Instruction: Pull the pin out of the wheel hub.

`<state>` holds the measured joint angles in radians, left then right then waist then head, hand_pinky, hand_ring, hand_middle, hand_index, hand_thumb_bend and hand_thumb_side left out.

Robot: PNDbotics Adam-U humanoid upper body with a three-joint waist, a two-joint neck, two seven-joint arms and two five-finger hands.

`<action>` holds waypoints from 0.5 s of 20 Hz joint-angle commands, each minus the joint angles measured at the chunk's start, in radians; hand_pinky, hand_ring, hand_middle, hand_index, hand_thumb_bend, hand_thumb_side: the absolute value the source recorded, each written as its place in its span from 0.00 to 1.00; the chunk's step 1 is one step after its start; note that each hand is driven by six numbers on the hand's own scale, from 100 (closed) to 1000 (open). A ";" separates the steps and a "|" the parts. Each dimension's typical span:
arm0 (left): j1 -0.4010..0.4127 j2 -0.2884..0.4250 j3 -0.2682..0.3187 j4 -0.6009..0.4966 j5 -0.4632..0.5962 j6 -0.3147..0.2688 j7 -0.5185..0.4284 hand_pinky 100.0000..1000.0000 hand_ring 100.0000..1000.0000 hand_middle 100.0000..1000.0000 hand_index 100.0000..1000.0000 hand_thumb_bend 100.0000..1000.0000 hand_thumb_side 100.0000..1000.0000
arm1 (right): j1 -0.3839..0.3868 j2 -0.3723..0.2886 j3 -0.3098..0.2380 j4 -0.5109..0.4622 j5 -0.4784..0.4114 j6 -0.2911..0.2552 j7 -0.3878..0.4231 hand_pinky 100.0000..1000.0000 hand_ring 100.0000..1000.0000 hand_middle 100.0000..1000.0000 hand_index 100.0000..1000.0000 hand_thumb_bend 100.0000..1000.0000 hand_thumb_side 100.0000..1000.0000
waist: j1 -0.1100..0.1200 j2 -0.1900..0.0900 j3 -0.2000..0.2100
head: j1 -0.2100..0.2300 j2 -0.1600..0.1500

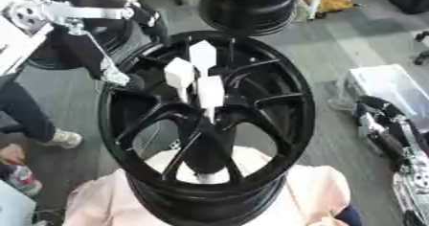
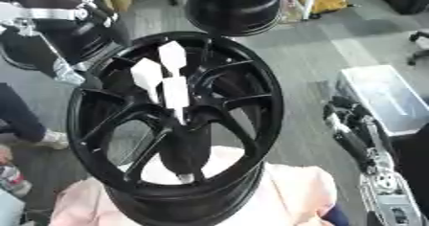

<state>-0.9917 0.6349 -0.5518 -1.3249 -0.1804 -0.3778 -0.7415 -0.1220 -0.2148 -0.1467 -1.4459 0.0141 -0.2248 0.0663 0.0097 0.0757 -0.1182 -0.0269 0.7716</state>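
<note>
**Clerk:** Item one?

**Keeper:** Hub (image 1: 276, 124), black, spoked, standing on a pink cloth (image 1: 322, 191). Three white pins (image 1: 209, 92) with cube-shaped heads are clustered at its centre, just above the middle of the spokes.

**Clerk:** Lie of the pins?

**Keeper:** Long axis runs roughly top to bottom in the view. The heads are up and the thin shanks point down into the hub's core. None is out yet.

**Clerk:** Item two, the hands?

**Keeper:** Left hand (image 1: 115, 78) shows as a pale tip just beside the rim's upper-left edge. I cannot tell whether it is spread or closed, and it holds nothing I can see. Right hand (image 2: 344, 117) is a dark shape outside the rim on the right, well apart from the pins, and again I cannot tell its state.

**Clerk:** Which is nearer?

**Keeper:** The left, I judge. The pins lie to its right, inward over the rim. A reach across and a pull along the shank looks the likely course.

**Clerk:** Differences between views?

**Keeper:** The right eye shows the right arm (image 2: 377, 182) running down to the lower edge. The left eye shows more of the silver bracket (image 1: 75, 12) on the left arm.
</note>
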 commanded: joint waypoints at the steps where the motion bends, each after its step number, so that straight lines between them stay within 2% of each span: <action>1: -0.028 -0.012 -0.004 0.038 -0.031 -0.195 -0.165 0.77 0.71 0.73 0.79 0.44 0.22 | -0.007 -0.024 0.002 -0.009 0.001 -0.002 0.003 0.63 0.59 0.72 0.77 0.13 0.41 | -0.002 -0.010 -0.005 | 0.006 -0.002; 5: -0.033 -0.046 -0.002 0.091 -0.076 -0.221 -0.165 0.78 0.72 0.74 0.82 0.49 0.27 | -0.007 -0.022 0.004 -0.009 0.000 -0.002 0.005 0.63 0.59 0.72 0.77 0.13 0.41 | -0.001 -0.009 -0.010 | 0.007 -0.002; 10: -0.038 -0.086 0.017 0.156 -0.118 -0.251 -0.165 0.78 0.72 0.75 0.82 0.50 0.27 | -0.008 -0.019 0.006 -0.009 -0.001 -0.002 0.008 0.63 0.59 0.72 0.77 0.13 0.41 | -0.002 -0.009 -0.017 | 0.009 -0.002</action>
<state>-1.0022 0.5446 -0.5540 -1.1752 -0.2877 -0.4154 -0.7039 -0.1223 -0.2149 -0.1408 -1.4458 0.0141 -0.2255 0.0721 0.0097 0.0762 -0.1338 -0.0203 0.7717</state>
